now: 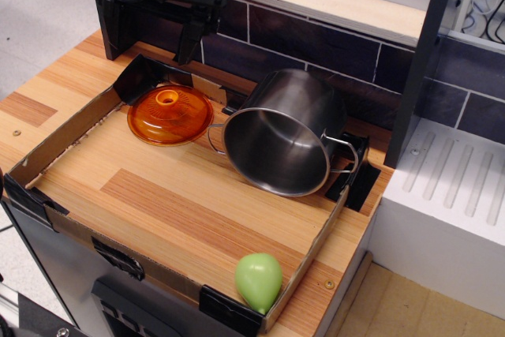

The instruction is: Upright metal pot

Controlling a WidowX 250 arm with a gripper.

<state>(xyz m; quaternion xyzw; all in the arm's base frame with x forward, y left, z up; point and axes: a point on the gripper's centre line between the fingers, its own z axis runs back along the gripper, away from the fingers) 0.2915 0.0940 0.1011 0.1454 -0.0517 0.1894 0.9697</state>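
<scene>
The metal pot lies tipped on its side at the back right of the cardboard tray, its open mouth facing front-left. Wire loop handles show at its left and right rim. It leans against the tray's back right corner. My gripper is black and hangs at the back left, above and behind the orange lid, well left of the pot. Its two fingers stand wide apart with nothing between them.
An orange translucent dome lid sits in the tray's back left. A green pear-shaped object lies at the front right corner. The low cardboard tray wall rings the wooden surface. A white drainer and a dark post stand at right.
</scene>
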